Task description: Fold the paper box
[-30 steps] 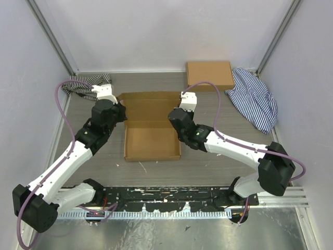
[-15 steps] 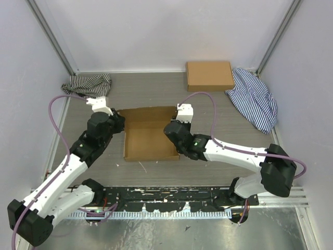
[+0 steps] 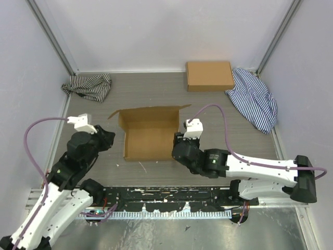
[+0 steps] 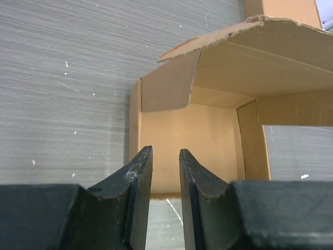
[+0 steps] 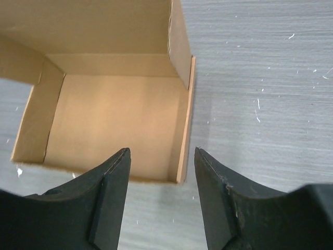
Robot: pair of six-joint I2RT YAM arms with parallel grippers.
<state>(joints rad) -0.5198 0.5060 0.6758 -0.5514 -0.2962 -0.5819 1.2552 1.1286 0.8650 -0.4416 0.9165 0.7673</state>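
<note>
Overhead: paper box [image 3: 150,138] mid-table as an open tray, rear flap raised; left gripper [image 3: 106,137] and right gripper [image 3: 178,142] flanking it, fingertips lost against dark housings. Bare grey table [image 3: 229,122] all round; second brown box [image 3: 209,76] and striped cloths [image 3: 254,99] by the far wall. Left wrist: fingers [image 4: 140,177] slightly apart, empty, pointing into the tray; flap cut off at right. Right wrist: fingers [image 5: 112,187] wide apart, empty, framing the tray's near right corner.
</note>
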